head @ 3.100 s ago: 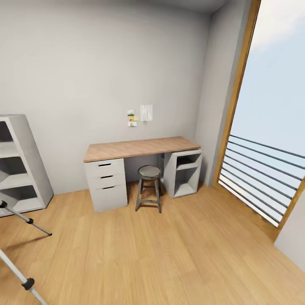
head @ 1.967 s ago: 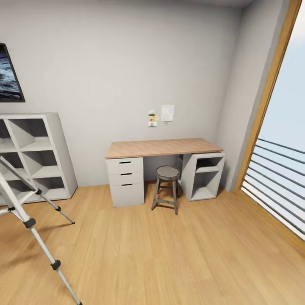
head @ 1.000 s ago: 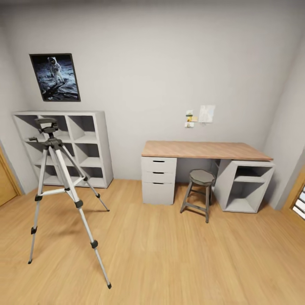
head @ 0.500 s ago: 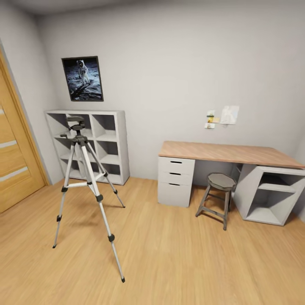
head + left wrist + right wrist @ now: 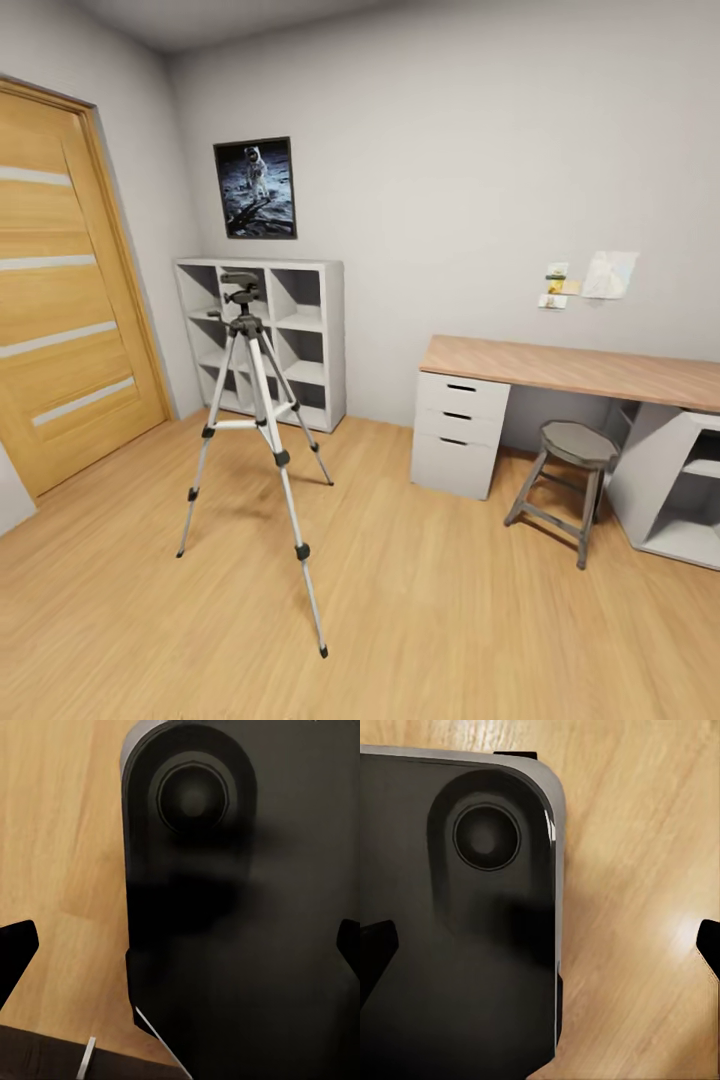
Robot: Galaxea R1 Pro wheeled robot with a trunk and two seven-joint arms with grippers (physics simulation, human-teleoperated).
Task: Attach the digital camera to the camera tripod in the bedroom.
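Note:
The camera tripod (image 5: 247,325) stands on the light wood floor left of centre in the head view. It has silver legs spread wide, black clamps and a bare black pan head on top. The digital camera is out of view. In the left wrist view my left gripper (image 5: 180,952) is open, its black fingertips (image 5: 16,945) far apart. Between them lie a black part of the robot and the plank floor. My right gripper (image 5: 540,952) is open too, fingertips (image 5: 375,943) at the frame's edges, over a similar black part and floor.
An oak door (image 5: 60,290) with pale stripes is on the left wall. White cube shelving (image 5: 300,340) stands behind the tripod, under a moon poster (image 5: 257,188). A wood-topped desk (image 5: 570,365) and a grey stool (image 5: 568,445) are at the right. Open floor lies in front.
The head view has swung left across the room: the window has left the picture, and the tripod, shelving, poster and door have come in. The things themselves have not moved.

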